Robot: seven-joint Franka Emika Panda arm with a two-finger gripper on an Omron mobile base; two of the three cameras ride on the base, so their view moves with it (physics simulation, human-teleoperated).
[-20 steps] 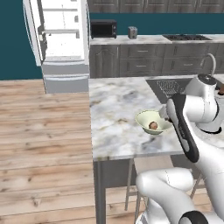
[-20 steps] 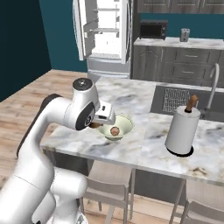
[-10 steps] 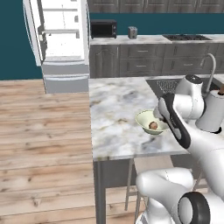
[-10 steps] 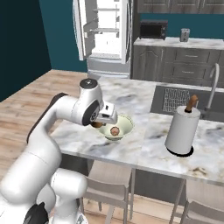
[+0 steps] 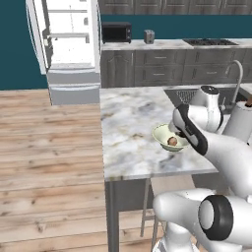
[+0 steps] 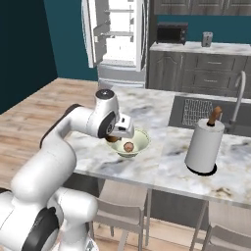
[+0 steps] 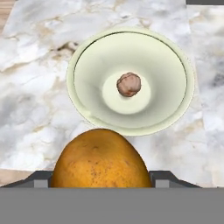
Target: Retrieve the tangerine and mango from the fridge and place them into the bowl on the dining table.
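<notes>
End effector [image 6: 115,138]: gripping the mango [image 7: 100,159], hovering at the bowl's 6 o'clock rim.
Bowl [image 7: 83,57]: sitting on the marble tabletop [image 7: 30,87], holding a small brownish ball [image 7: 129,84] at centre.

Counter [image 5: 133,123]: white-grey veined marble top, dark base. Directly on it: pale cream-green bowl [image 5: 161,135] near the front edge, a small brownish ball [image 7: 129,84] at its centre; white paper-towel roll [image 6: 203,148] upright, well apart from bowl. Sink [image 6: 196,111] recessed in the top.

Tangerine [image 6: 128,146] in bowl [image 6: 139,138]
</notes>
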